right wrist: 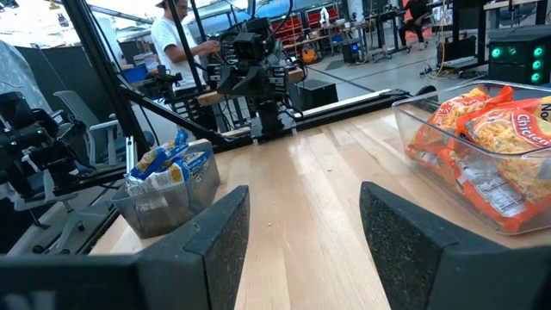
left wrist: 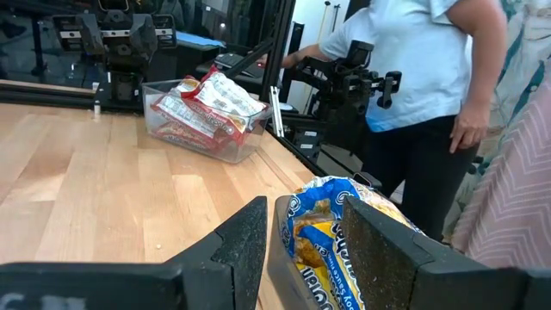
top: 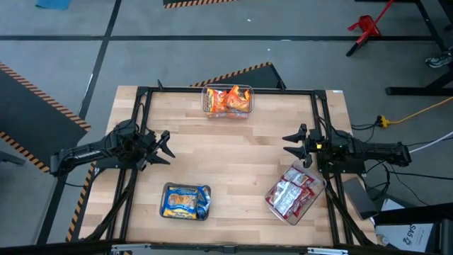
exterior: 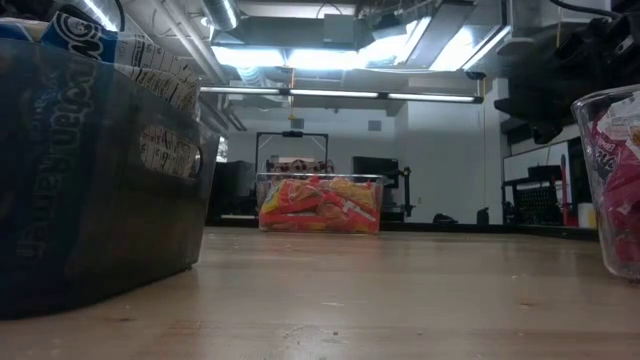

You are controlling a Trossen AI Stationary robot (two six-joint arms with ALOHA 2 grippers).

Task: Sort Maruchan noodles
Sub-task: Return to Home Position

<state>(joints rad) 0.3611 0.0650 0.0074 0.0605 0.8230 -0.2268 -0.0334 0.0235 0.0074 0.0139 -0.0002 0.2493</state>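
The Maruchan noodles lie sorted by colour in three clear tubs on the wooden table. Orange-red packets (top: 227, 100) fill the tub at the far edge's middle. Blue-and-yellow packets (top: 185, 201) sit in a tub near the front left. Red-and-white packets (top: 293, 194) sit in a tub at the front right. My left gripper (top: 168, 146) hovers open at the table's left side, pointing level toward the right. My right gripper (top: 287, 144) hovers open at the right side, facing it. Nothing is between either pair of fingers (left wrist: 250, 241) (right wrist: 225, 234).
A black frame (top: 226, 91) runs around the tabletop. The middle of the table (top: 226, 152) between the two grippers is bare wood. A person in a light shirt (left wrist: 413, 52) stands beyond the front edge, and another person (right wrist: 176, 34) shows past the left side.
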